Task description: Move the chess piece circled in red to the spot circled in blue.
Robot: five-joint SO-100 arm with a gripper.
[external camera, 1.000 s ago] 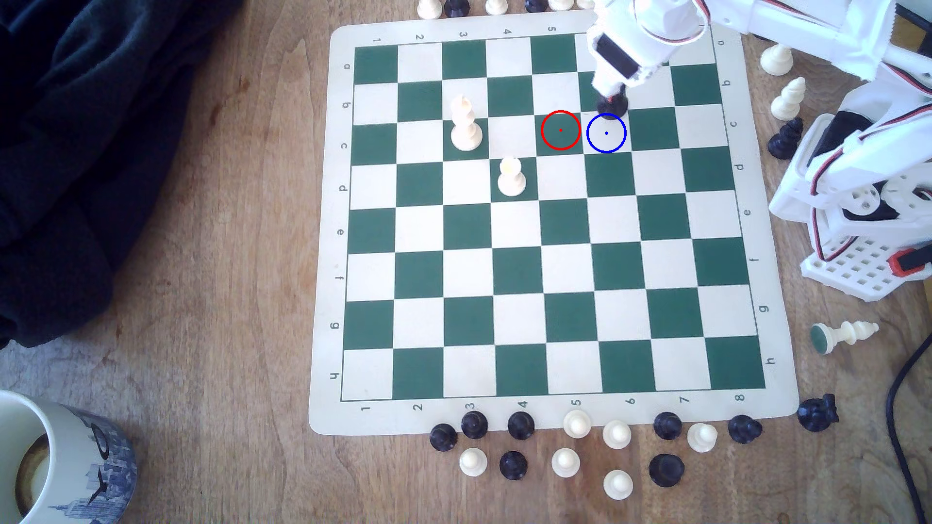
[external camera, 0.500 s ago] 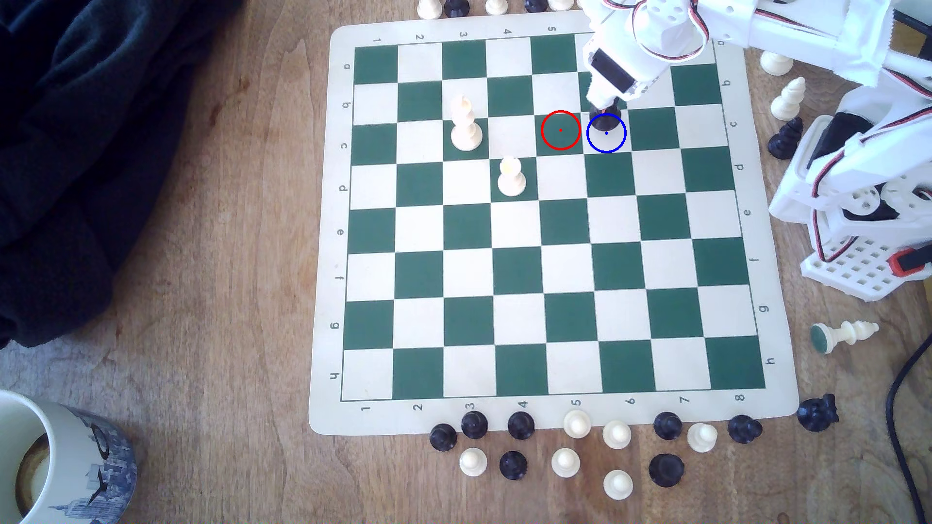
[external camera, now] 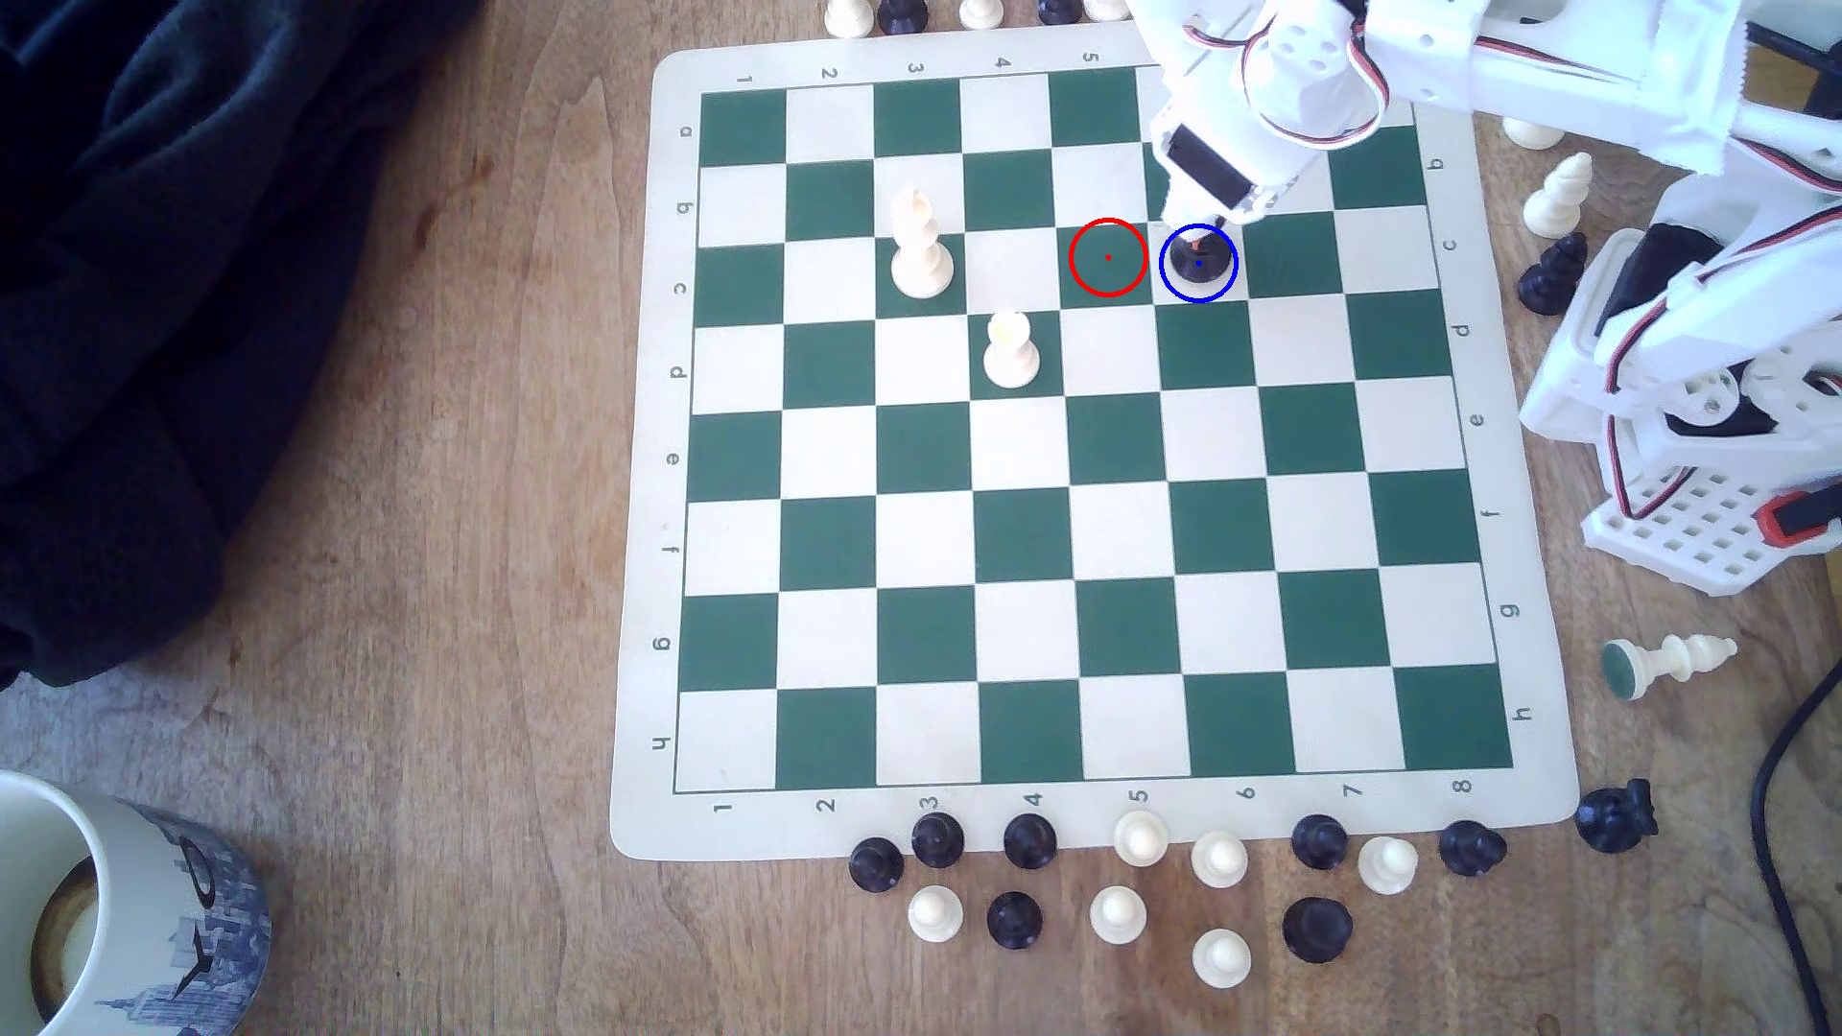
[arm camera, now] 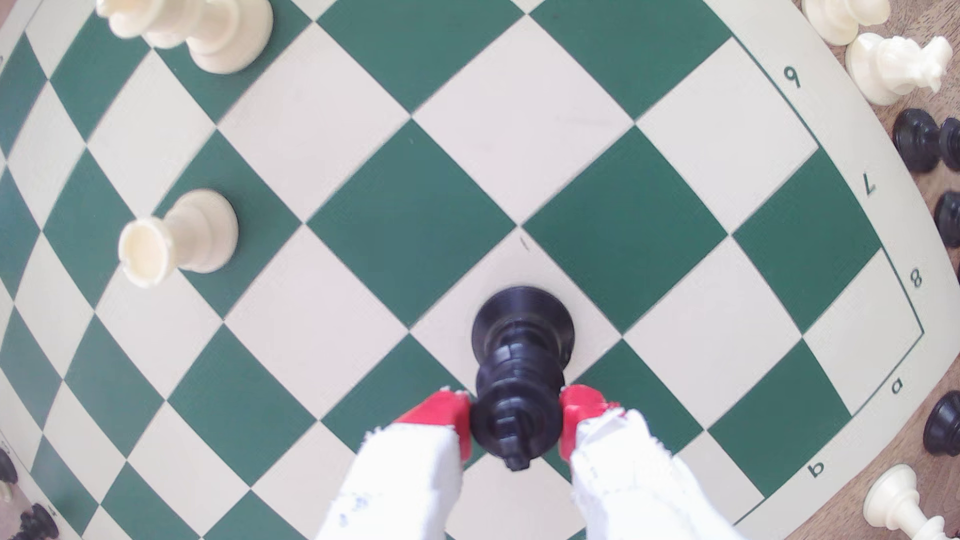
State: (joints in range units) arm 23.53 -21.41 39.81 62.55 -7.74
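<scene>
The robot's hand [arm camera: 516, 415] is gripping the crowned head of the chess piece [arm camera: 521, 332], its red fingertips [arm camera: 445, 413] pressing either side, while the base is sitting inside the blue circle marking the spot [external camera: 1222, 286], at three o'clock from the vacated red circle [external camera: 1107, 258]. Only letting go and backing away seems left. Whether the base is fully resting on the chessboard [external camera: 1126, 558] is hard to judge, and the arm is hiding the piece's upper part from overhead.

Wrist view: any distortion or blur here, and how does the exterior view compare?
Wrist view: strong fisheye, the board lines bow outward; the chess piece in the gripper looks slightly soft. Exterior view: lines straight, the arm overexposed, the piece a dark blob.
</scene>
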